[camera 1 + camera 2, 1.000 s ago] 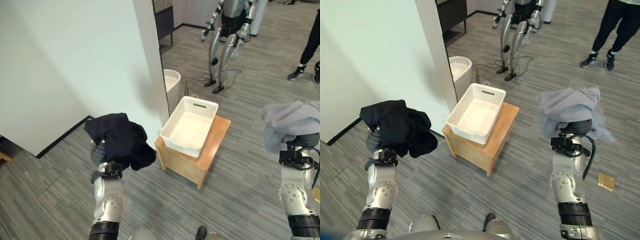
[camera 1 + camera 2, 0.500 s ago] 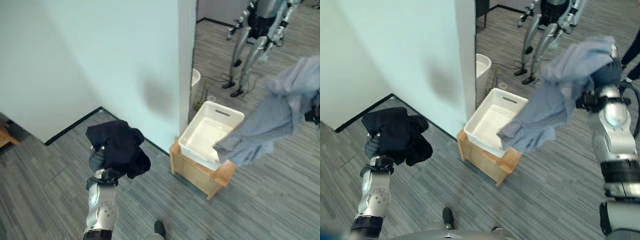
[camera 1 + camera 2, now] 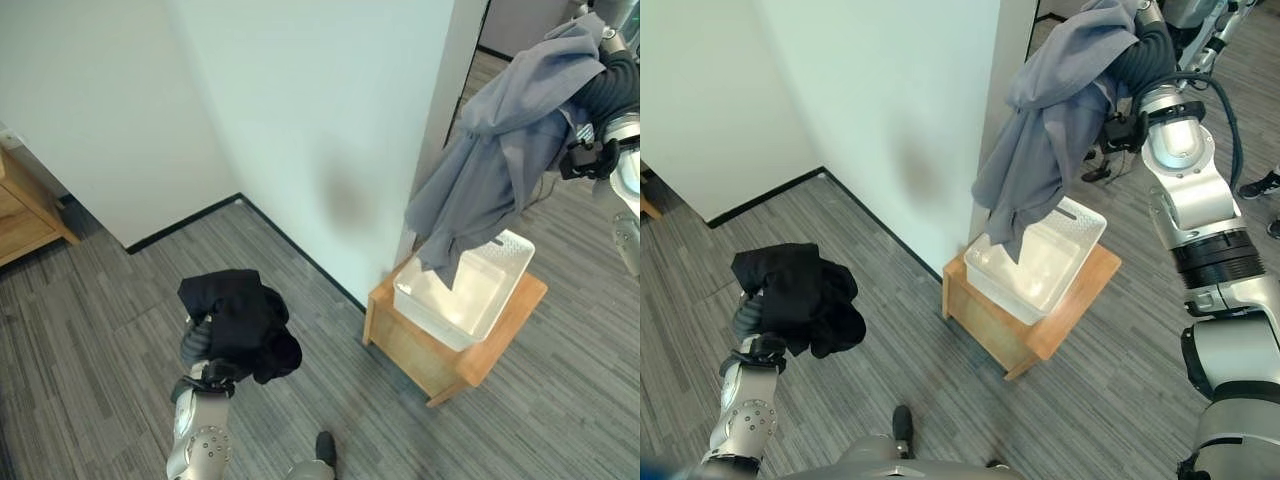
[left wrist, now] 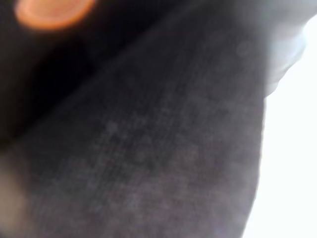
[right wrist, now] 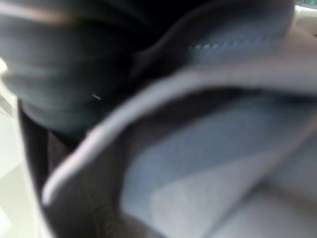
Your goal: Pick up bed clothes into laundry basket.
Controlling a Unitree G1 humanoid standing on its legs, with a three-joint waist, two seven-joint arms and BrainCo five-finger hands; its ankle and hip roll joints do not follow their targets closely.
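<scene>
Right hand (image 3: pixel 1137 52) raised, draped in grey cloth garment (image 3: pixel 1052 110) hanging over white plastic laundry basket (image 3: pixel 1045 262); finger state unreadable. Left hand (image 3: pixel 197 338) under bunched black garment (image 3: pixel 240 320); fingers hidden.

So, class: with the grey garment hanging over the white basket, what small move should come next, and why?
Probably lower the right hand: the grey cloth garment drapes from it with only its tip reaching into the white plastic laundry basket on the wooden stool.

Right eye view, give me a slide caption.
Grey garment dangles from the right arm over the white basket; black garment bundled on the left.
</scene>
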